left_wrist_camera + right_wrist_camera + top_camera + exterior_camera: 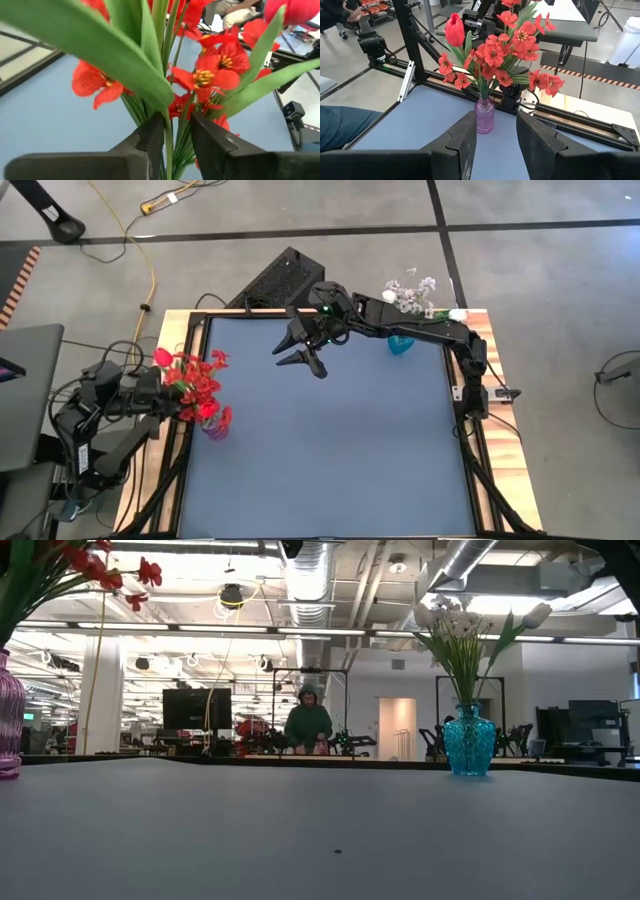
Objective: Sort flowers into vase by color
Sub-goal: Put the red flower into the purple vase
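blue-grey matting covers the table (320,450), its middle bare, with an open workshop hall behind it where a person (308,723) sits far off. nearest the left edge, the left gripper (176,145) sits right at the red flowers (195,385), its fingers a narrow gap apart around the green stems without clearly pinching any. those red blooms stand in the purple vase (484,116). farther back, the right gripper (308,348) hovers over the mat, fingers spread and holding nothing. beyond it the white flowers (462,635) stand in the teal vase (469,742) near the far right corner. the risk looks to be the left arm's exit: a finger snagging a stem or leaf could drag blooms out or tip the slim purple vase.
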You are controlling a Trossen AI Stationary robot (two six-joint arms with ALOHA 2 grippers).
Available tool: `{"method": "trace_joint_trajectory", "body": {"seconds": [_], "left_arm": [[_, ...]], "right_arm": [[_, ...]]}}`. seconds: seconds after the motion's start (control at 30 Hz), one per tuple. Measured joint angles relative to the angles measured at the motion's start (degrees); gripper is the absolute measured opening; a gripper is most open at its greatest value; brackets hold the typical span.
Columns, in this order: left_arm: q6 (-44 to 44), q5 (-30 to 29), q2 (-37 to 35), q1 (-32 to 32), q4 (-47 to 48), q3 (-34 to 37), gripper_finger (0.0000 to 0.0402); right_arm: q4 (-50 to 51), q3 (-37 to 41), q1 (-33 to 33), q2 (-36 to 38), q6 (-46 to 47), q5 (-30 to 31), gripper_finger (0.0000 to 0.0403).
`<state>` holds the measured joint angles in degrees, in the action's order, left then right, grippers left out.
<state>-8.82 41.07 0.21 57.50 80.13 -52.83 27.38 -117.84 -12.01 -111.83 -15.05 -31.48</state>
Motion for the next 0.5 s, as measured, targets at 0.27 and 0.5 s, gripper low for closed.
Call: {"method": "trace_joint_trajectory", "body": {"seconds": [0.27, 0.5], "left_arm": [[2.8, -8.1, 0.1, -4.6, 0.0, -5.0, 0.0111], [6.9, -9.0, 0.1, -6.7, 0.2, -3.6, 0.0112]], "right_arm": [[0.0, 0.0, -0.1, 0.0, 0.0, 0.0, 0.0166], [0.0, 0.0, -0.1, 0.0, 0.0, 0.0, 0.0166]]}}
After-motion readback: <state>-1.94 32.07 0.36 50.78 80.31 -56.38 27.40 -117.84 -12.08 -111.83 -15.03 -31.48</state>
